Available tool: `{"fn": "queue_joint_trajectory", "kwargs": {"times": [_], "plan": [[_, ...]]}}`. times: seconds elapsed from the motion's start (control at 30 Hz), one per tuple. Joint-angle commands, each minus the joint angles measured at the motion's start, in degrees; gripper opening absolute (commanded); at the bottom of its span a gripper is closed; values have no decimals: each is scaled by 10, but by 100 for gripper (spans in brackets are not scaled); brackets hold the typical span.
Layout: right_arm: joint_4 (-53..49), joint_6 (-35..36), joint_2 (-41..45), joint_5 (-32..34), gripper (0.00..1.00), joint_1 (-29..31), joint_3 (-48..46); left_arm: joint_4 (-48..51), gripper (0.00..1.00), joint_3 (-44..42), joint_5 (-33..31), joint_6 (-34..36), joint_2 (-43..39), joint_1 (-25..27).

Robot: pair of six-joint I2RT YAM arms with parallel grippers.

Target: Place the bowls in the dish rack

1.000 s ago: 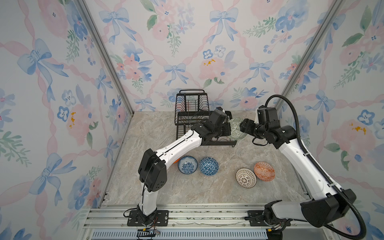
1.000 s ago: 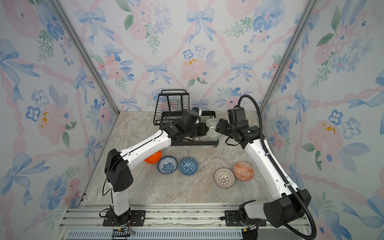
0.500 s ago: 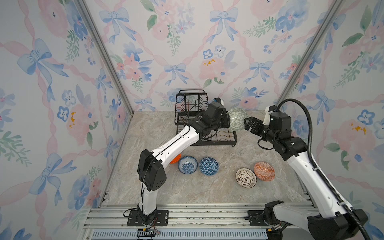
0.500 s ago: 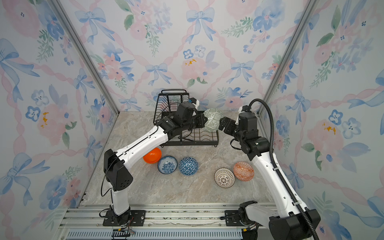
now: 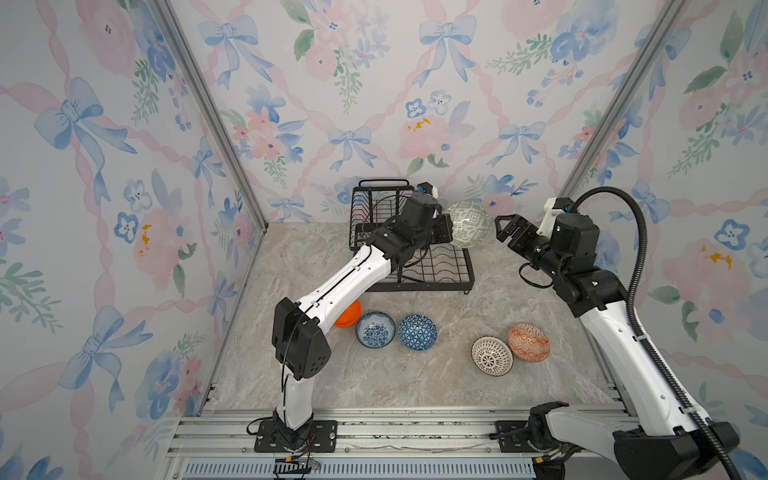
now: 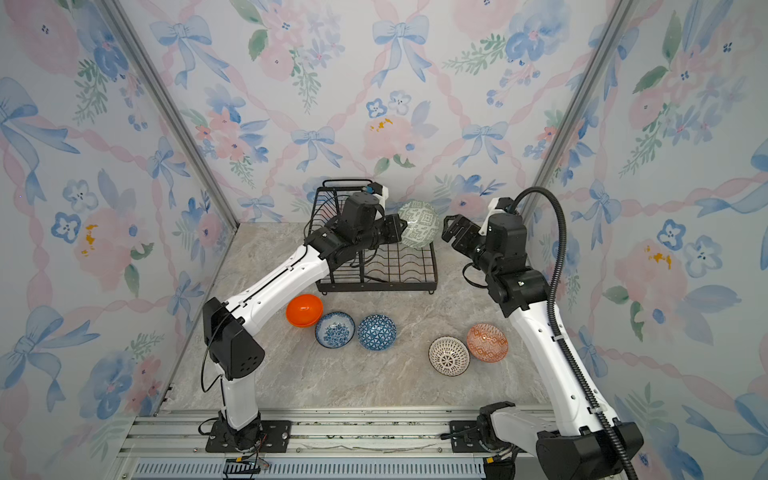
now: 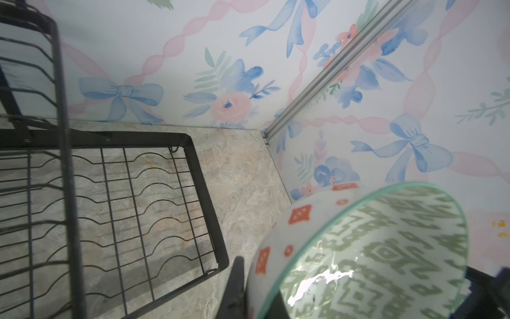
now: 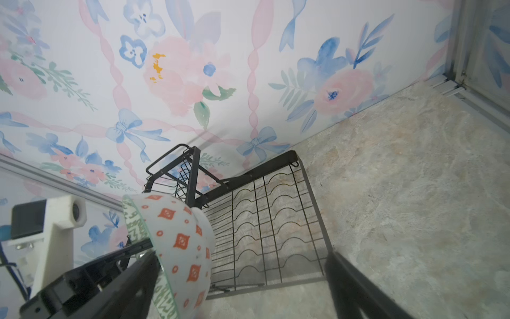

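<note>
In a top view the left arm covers part of the plain orange bowl (image 5: 348, 314); you still see most of it. In both top views that arm also hides the near left part of the dish rack (image 5: 428, 287). Where the left gripper (image 5: 448, 229) meets the pale green bowl (image 5: 467, 224), the wrist covers the fingertips. In the left wrist view the bowl runs off the bottom edge, the rack's upper wires are blurred, and a dark bar (image 7: 234, 287) beside the bowl is probably one finger. In the right wrist view, the fingers (image 8: 358, 298) of the right gripper (image 5: 508, 229) are cut off at the bottom edge.
</note>
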State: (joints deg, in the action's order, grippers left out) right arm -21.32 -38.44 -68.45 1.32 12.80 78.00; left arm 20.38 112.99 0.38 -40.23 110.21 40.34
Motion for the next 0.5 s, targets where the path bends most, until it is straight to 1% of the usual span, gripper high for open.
{"fn": "queue_joint_trajectory", "kwargs": {"times": [0.0,0.07,0.13,0.2,0.27,0.33,0.47], "plan": [[21,-16,-9,36,97,9,52,-13,0,21,-25,9,-20,-22],[8,-14,-18,51,97,14,70,-13,0,21,-28,9,-21,-26],[-7,-9,-34,36,97,20,97,-13,0,20,-44,12,-24,-27],[-18,3,-49,33,97,37,121,-14,0,19,-59,13,-29,-27],[-23,0,-60,51,97,61,140,-14,0,20,-78,14,-31,-27],[-16,-20,-68,65,97,82,150,-14,0,21,-98,13,-33,-27],[4,-72,-89,115,97,136,171,-17,0,28,-138,7,-35,-26]]}}
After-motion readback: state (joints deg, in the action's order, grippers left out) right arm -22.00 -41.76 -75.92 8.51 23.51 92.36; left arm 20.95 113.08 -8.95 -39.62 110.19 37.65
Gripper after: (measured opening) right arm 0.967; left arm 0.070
